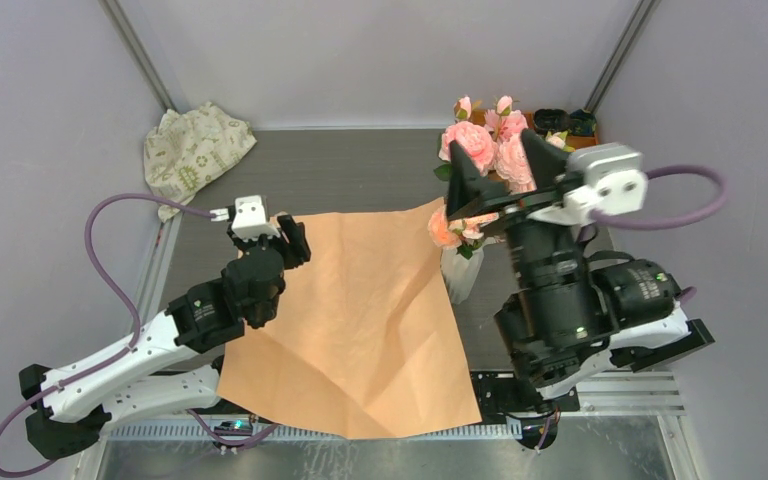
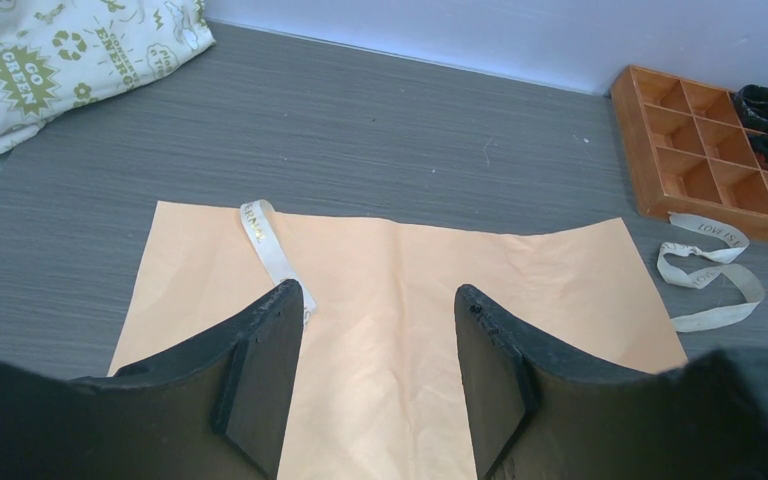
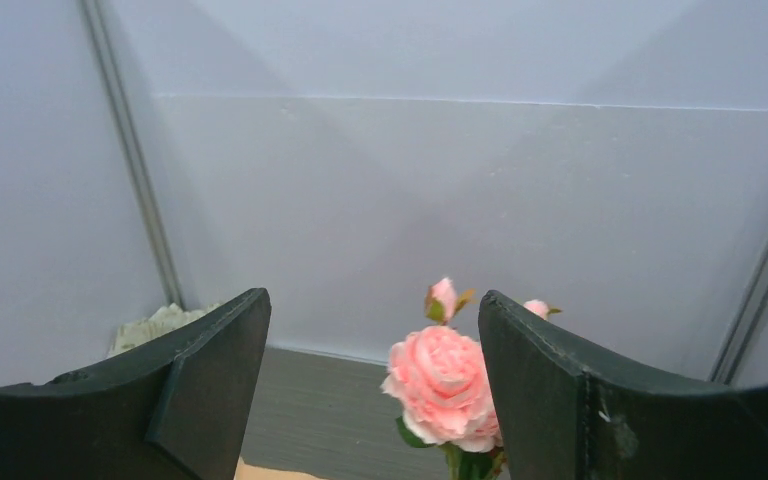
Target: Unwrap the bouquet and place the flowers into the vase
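The bouquet's paper (image 1: 360, 320) lies unfolded and flat on the table, orange side up. The flowers (image 1: 480, 150), pink and peach blooms, stand upright in the white vase (image 1: 460, 275) at the paper's right edge. My right gripper (image 1: 500, 170) hangs open just above the blooms, apart from them. In the right wrist view a pink rose (image 3: 440, 385) shows beyond that gripper (image 3: 370, 310), with nothing between the fingers. My left gripper (image 1: 293, 240) is open over the paper's far left corner. In the left wrist view it (image 2: 380, 300) hovers empty above the paper (image 2: 390, 260).
A cream ribbon (image 2: 270, 245) lies on the paper by the left finger, and another ribbon (image 2: 710, 270) lies on the table. An orange compartment tray (image 2: 720, 150) sits at the back right. A patterned cloth (image 1: 195, 150) is bunched at the back left.
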{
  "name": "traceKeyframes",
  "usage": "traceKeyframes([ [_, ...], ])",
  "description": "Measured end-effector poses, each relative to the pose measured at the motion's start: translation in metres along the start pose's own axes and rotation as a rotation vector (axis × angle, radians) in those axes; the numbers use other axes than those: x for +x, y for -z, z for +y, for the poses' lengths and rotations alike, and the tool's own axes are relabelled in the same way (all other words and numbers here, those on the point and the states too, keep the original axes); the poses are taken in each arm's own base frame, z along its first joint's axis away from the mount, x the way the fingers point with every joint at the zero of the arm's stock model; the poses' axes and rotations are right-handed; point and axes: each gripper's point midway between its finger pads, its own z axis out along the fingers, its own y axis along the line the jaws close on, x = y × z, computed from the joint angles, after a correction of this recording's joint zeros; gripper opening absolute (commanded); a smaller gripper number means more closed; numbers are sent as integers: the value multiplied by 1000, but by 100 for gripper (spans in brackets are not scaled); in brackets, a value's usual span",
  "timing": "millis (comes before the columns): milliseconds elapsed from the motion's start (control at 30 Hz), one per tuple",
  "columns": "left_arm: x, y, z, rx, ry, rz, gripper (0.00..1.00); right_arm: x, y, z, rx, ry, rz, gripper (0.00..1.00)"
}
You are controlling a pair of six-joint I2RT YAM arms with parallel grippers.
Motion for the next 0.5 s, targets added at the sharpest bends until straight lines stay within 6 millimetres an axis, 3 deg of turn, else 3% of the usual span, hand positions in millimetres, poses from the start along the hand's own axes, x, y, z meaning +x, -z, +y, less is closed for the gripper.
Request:
traceKeyframes([
  [200,0,0,0,0,-1,-1,58,-22,-7,-74,115,-76,-7,84],
  [367,0,-1,-1,1,1,-2,58,-23,-9,-138,231,-119,11,87],
  [500,3,-2,-3,0,-8,4,58,-25,-3,-199,421,-142,20,88],
])
